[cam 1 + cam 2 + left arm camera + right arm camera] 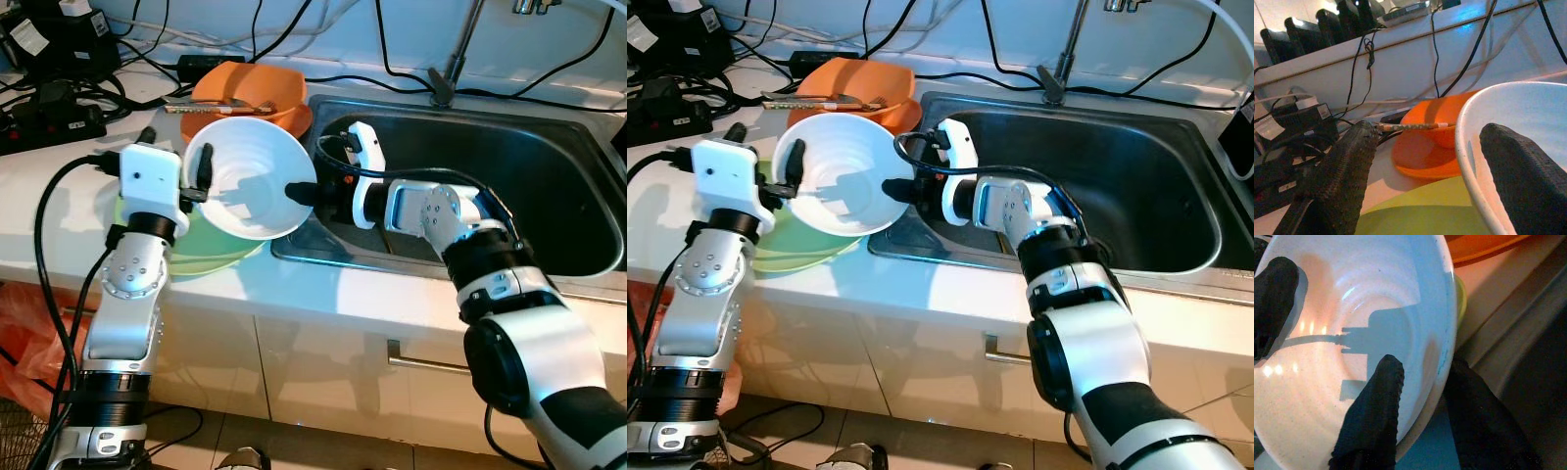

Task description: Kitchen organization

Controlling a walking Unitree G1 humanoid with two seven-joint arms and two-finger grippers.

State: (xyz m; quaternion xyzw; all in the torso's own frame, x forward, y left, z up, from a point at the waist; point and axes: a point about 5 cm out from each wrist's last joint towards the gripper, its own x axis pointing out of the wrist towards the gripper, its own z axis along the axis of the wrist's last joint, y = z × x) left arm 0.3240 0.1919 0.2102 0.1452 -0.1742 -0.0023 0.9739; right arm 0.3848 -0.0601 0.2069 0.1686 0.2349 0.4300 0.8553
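White table with a steel sink at right, cables along the far wall; white bowl held tilted above a green plate, left gripper open around its rim and right gripper clamped on it; orange bowl just beyond.

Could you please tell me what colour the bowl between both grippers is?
White; the bowl shows best in the left eye view.

Both eye views look down from head height at counter and sink — each wrist camera sits close against the shared white bowl.
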